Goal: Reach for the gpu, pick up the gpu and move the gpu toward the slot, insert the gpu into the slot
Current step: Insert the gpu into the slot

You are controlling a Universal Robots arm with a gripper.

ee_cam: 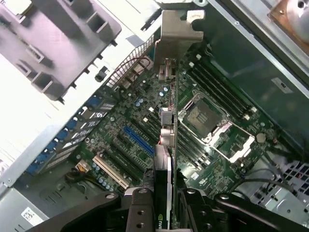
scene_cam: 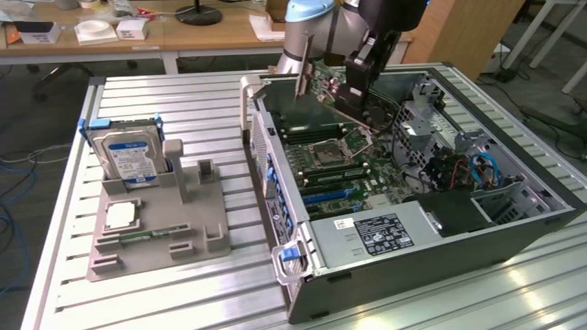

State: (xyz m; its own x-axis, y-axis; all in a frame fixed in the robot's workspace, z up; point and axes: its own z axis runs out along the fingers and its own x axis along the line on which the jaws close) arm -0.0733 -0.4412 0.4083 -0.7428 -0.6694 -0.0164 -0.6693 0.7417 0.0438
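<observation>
Exterior view first: the gripper (scene_cam: 367, 103) has its jaws pinched partway shut on the gpu (scene_cam: 326, 86). The card hangs tilted over the open computer case (scene_cam: 413, 261), well apart from the blue slot (scene_cam: 326, 194) on the motherboard. The hard drive (scene_cam: 128, 155) on the bench (scene_cam: 165, 302) has a blue label, and the power supply sticker (scene_cam: 387, 234) has print, but I can't read either. In the wrist view the gpu (ee_cam: 166, 145) runs edge-on out of the gripper (ee_cam: 166, 208), and the slot (ee_cam: 138, 139) lies off to the side of the card, not under it. My worry: if it comes down crooked like this, the card's edge hits the memory slots or the socket, or its bracket catches the case wall.
</observation>
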